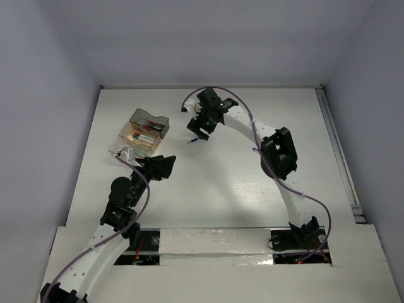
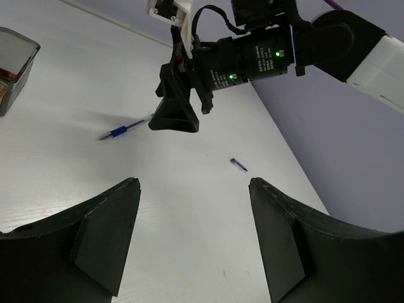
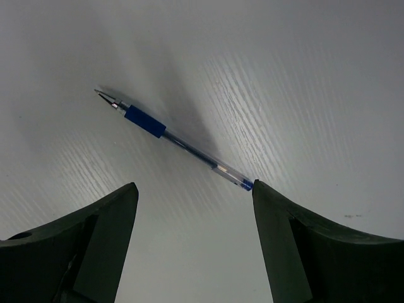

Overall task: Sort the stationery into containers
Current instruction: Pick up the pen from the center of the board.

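at the far left of the counter (image 1: pixel 240 170) the containers (image 1: pixel 124 134) sit clustered, and several pens (image 1: pixel 146 128) with red and green bits already lie inside them, so part of the sorting looks done. just below them the left hand (image 1: pixel 158 167) hovers over bare counter, its jaws spread with nothing between them.

right of that, the blue pen (image 3: pixel 173 139) lies flat on the counter, outside every container and well apart from them. the right hand (image 3: pixel 192 240) hangs just above it, jaws spread wide and pinching nothing; the pen's back end sits just beside one finger, and i cannot tell whether they touch. this pen at least is left to move, and i judge the task more than half done.

the top view alone shows the containers' contents and both arms together, but the pen is only a speck there. the left wrist view gives the right hand from the side, a corner of the smoky grey tray (image 2: pixel 16 69), and a small dark blue bit (image 2: pixel 238 164) lying on the counter beyond the pen, too small to name. the right wrist view shows the pen's blue grip and clear barrel closest.
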`<state>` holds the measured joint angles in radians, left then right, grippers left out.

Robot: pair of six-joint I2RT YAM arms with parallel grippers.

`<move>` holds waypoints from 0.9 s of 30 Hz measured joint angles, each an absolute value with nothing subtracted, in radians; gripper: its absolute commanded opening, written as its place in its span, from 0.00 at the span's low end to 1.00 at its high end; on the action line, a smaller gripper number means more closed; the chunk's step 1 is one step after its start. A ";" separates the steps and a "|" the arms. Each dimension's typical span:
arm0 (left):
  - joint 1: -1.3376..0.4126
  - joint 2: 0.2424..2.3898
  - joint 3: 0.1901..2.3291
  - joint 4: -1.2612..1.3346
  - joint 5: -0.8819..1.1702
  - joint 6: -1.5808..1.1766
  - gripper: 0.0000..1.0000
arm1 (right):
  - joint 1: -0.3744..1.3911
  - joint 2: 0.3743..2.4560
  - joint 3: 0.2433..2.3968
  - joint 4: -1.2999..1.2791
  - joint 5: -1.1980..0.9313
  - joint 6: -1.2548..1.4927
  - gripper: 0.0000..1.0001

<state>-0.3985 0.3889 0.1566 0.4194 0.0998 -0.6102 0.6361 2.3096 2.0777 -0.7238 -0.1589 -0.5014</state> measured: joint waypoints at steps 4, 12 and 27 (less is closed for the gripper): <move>-0.398 0.389 0.157 0.420 0.097 -0.610 0.66 | 0.636 2.380 2.168 -0.775 -0.191 -0.538 0.79; -0.398 0.390 0.157 0.421 0.092 -0.610 0.66 | 0.636 2.504 2.280 -0.827 -0.257 -0.566 0.76; -0.398 0.402 0.157 0.420 0.067 -0.606 0.65 | 0.672 2.455 2.128 -0.672 -0.303 -0.518 0.00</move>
<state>-0.3985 0.4023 0.1566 0.4202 0.0666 -0.6060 0.6716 2.4550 2.1277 -0.6720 -0.3035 -0.5179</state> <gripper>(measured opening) 0.654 0.087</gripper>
